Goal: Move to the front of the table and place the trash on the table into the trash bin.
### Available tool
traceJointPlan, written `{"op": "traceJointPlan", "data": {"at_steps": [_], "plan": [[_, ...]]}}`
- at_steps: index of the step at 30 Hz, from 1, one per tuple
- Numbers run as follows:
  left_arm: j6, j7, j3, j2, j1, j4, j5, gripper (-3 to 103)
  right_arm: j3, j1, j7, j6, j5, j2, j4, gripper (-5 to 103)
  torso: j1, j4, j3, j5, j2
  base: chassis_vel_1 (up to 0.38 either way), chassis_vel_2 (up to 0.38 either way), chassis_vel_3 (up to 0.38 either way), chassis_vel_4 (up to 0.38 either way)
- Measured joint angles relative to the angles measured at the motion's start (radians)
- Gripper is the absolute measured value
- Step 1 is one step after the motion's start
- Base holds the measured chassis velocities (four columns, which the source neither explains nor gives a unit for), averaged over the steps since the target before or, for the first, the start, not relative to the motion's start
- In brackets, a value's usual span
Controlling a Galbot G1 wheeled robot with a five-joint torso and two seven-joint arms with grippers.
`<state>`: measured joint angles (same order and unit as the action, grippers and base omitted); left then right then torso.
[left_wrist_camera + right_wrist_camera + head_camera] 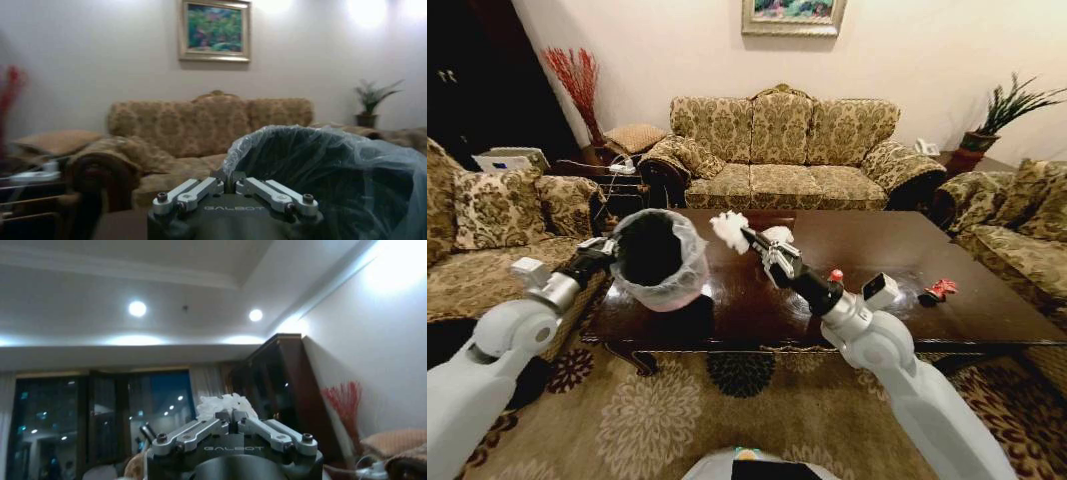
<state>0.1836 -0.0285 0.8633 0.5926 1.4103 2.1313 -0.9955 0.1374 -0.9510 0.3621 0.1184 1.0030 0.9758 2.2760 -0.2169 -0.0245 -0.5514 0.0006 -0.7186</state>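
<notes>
Right gripper (pixel 745 238) pinched a crumpled white paper wad (pixel 729 228) beside the lined round black trash bin (pixel 659 262), whose rim the left gripper (pixel 607 247) clamped above the glossy dark brown wooden table (pixel 907 290).

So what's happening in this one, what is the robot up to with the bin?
The robot stands at the front of the coffee table. Its left claw is shut on the rim of the trash bin, holding it tilted over the table's left end. Its right claw is shut on a white paper wad, raised just right of the bin's mouth. A small red-capped bottle and a red wrapper lie on the table.
</notes>
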Motion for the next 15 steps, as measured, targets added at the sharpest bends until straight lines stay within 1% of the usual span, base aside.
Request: {"op": "traceJointPlan", "data": {"at_steps": [2, 3, 6, 10, 13, 14, 15], "plan": [[0.012, -0.019, 0.003, 0.005, 0.023, 0.055, -0.007, 3, -0.063, 0.009, -0.015, -0.007, -0.058, 0.029, -0.016, 0, 0.000, 0.0000, 0.000, -0.0003, 0.000, 0.000, 0.000, 0.000, 0.000], [0.012, -0.019, 0.003, 0.005, 0.023, 0.055, -0.007, 3, -0.063, 0.009, -0.015, -0.007, -0.058, 0.029, -0.016, 0, 0.000, 0.0000, 0.000, -0.0003, 0.000, 0.000, 0.000, 0.000, 0.000], [0.020, -0.035, 0.012, 0.010, 0.053, 0.115, 0.000, 3, -0.109, 0.042, -0.021, -0.011, -0.127, 0.058, -0.056, 0, 0.000, -0.0006, 0.000, -0.0004, 0.000, 0.000, 0.000, 0.000, 0.000], [0.025, -0.041, 0.014, 0.012, 0.065, 0.146, 0.005, 3, -0.116, 0.059, -0.025, -0.006, -0.164, 0.066, -0.076, 0, 0.000, -0.0001, 0.000, -0.0004, 0.000, 0.000, 0.000, 0.000, 0.000], [0.028, -0.043, 0.017, 0.015, 0.072, 0.163, 0.006, 3, -0.117, 0.061, -0.025, -0.002, -0.176, 0.066, -0.080, 0, 0.000, -0.0003, 0.000, -0.0005, 0.000, 0.000, 0.000, 0.000, 0.000], [0.031, -0.044, 0.017, 0.017, 0.074, 0.171, 0.006, 3, -0.116, 0.059, -0.027, 0.002, -0.181, 0.066, -0.079, -3, 0.000, -0.0004, 0.000, -0.0004, 0.000, 0.000, 0.000, 0.000, 0.000], [0.033, -0.049, 0.016, 0.019, 0.081, 0.188, 0.013, 3, -0.113, 0.048, -0.032, 0.009, -0.191, 0.067, -0.077, 1, 0.000, -0.0002, 0.000, -0.0004, 0.000, 0.000, 0.000, 0.000, 0.000]]}}
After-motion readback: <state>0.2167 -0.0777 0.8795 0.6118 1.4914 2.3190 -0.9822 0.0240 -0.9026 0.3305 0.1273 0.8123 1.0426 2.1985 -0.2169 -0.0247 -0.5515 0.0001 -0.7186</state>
